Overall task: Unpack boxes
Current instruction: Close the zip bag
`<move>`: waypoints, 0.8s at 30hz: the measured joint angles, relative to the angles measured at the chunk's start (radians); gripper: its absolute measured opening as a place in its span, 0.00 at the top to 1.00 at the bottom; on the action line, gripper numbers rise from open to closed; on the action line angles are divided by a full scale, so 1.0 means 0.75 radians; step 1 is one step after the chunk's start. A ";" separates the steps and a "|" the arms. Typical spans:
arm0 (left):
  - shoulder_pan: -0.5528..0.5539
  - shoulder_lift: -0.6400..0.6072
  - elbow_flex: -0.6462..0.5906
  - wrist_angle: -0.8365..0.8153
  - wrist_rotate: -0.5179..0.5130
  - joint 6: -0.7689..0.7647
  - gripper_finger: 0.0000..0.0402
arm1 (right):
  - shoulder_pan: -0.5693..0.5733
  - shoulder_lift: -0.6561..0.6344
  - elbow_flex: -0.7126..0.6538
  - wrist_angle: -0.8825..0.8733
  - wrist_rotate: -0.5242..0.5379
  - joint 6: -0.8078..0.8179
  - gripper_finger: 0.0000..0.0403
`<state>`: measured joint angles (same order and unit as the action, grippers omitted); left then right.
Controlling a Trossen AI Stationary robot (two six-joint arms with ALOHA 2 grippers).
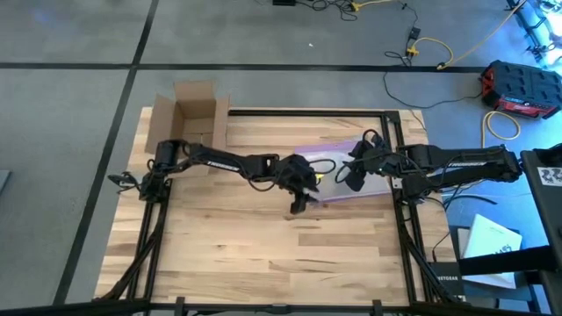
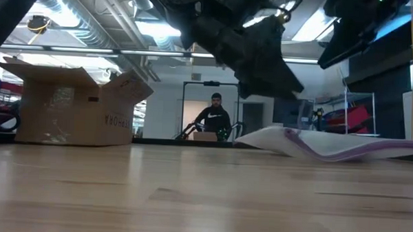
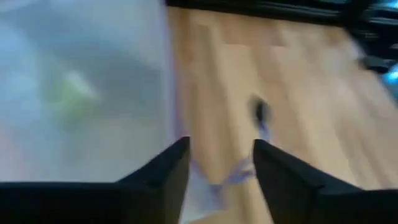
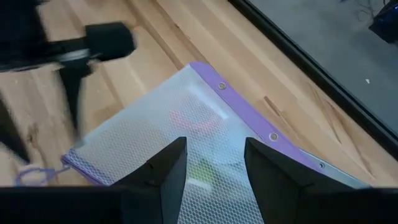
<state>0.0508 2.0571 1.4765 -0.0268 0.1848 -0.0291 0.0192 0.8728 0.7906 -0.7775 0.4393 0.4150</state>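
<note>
Looking across the whole rig, I have the wooden worktop [image 1: 263, 254] filling most of the high view, with both dark arms reaching in over its middle. At the far left corner of the worktop sits the cardboard box [image 1: 195, 107], upright with its flaps spread open; in the low view the same box [image 2: 69, 106] shows lettering on the side that faces the middle of the worktop. It stands well apart from the right arm.

Next in size is the clear mesh bag [image 1: 351, 167] with a purple edge, lying flat near the worktop's centre, toward the right. From the low view the bag [image 2: 329, 144] rests on the wood with its near edge slightly raised.

My left gripper [image 1: 300, 197] hangs over the bag's left end. In the left wrist view its fingers [image 3: 165, 171] stand apart with nothing between them, and a short purple loop lies on the wood just past them. My right gripper [image 1: 353, 175] is over the bag itself; in the right wrist view its fingers [image 4: 161, 168] are parted above the mesh and I see nothing clamped between them.

Beyond the worktop, a person [image 2: 214, 116] stands in the room.
</note>
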 joint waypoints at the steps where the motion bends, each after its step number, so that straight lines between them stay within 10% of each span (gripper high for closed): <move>1: 0.005 0.000 0.000 -0.006 -0.032 0.014 0.51 | 0.000 0.000 0.000 -0.001 0.010 -0.002 0.63; 8: 0.060 -0.001 0.000 -0.035 -0.105 0.071 0.23 | -0.001 -0.006 -0.041 -0.061 0.126 -0.043 0.63; 24: 0.134 0.030 -0.001 -0.091 -0.232 -0.060 0.20 | -0.348 -0.013 -0.600 0.654 0.024 0.175 0.63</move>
<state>0.1514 2.0796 1.4761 -0.0948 0.0109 -0.0739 -0.2421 0.8631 0.3408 -0.2871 0.4572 0.5463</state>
